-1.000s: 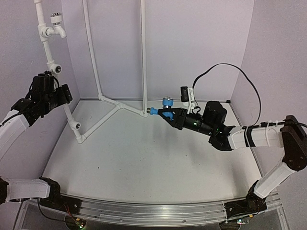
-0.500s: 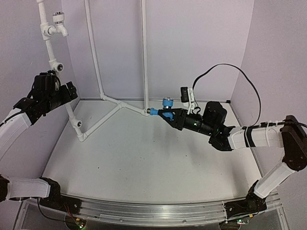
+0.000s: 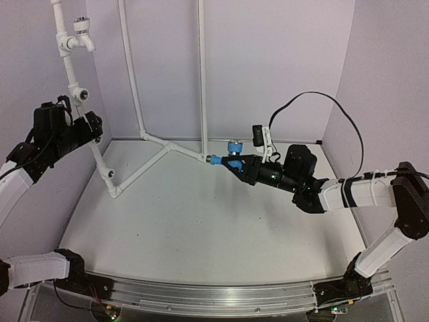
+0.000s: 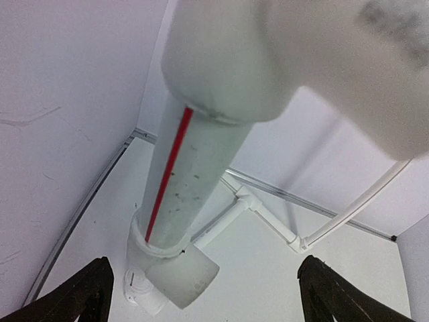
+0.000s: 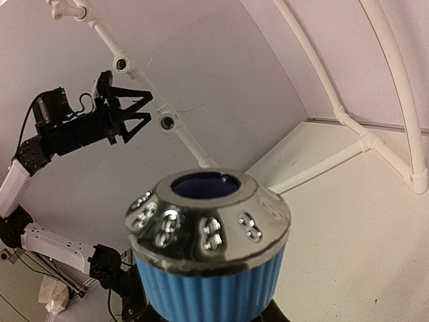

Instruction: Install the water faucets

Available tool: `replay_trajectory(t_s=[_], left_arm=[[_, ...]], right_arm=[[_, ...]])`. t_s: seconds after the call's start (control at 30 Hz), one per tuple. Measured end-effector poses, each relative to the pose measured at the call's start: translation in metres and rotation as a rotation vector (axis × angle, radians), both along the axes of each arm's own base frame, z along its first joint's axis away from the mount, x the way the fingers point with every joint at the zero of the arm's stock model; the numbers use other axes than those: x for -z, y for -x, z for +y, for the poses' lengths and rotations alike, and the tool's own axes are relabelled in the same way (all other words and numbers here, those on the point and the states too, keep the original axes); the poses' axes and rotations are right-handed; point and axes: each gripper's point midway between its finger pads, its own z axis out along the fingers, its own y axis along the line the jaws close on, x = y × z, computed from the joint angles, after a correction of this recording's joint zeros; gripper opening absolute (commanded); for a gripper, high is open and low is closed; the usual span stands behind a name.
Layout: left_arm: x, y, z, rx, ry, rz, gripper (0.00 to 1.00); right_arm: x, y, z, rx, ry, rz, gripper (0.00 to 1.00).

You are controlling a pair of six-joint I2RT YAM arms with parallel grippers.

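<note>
Left gripper (image 3: 92, 129) gapes astride the frame's pipe (image 4: 184, 188), holding nothing. White faucet (image 3: 79, 32) sits high on the frame. Right gripper (image 3: 236, 161) clasps the blue faucet (image 3: 230, 151), held in mid-air, clear of any socket. Next: keep working at the pipe with the left arm while the blue faucet waits.

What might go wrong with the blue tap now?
The left hand is open around the pipe frame, not gripping it, so the frame may wobble when pushed. The right hand holds the blue faucet in mid-air, away from the frame's joints; pushed crooked, it might jam or slip out.
</note>
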Motion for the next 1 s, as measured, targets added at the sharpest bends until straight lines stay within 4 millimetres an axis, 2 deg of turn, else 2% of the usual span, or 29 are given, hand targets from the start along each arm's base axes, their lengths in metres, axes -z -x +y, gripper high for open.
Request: replay_trajectory(t_s=[0.17,0.3,0.37,0.53,0.6,0.7,0.83,1.0], left_arm=[[-0.031,0.032,0.004,0.039,-0.006,-0.084,1.00],[-0.053,0.044,0.007,0.046,-0.019,-0.090,1.00],[-0.073,0.046,0.007,0.047,-0.018,-0.104,1.00],[-0.141,0.045,0.005,0.054,0.003,-0.193,1.00],[-0.156,0.044,0.006,0.052,0.000,-0.213,1.00],[-0.164,0.040,0.007,0.046,-0.029,-0.210,0.99],[-0.172,0.022,0.006,0.032,-0.097,-0.201,0.95],[-0.151,-0.009,0.010,-0.014,-0.225,-0.122,0.88]], right_arm=[[0.000,0.000,0.000,-0.001,0.001,-0.001,0.00],[0.000,0.001,0.000,-0.003,0.002,-0.004,0.00],[0.000,0.001,0.000,-0.003,0.002,-0.006,0.00],[-0.005,0.003,-0.002,-0.003,-0.003,-0.022,0.00],[-0.008,0.005,-0.004,-0.002,-0.008,-0.029,0.00],[-0.013,0.008,-0.007,-0.002,-0.014,-0.039,0.00],[-0.016,0.009,-0.008,-0.001,-0.021,-0.047,0.00],[-0.016,0.009,-0.008,0.000,-0.022,-0.047,0.00]])
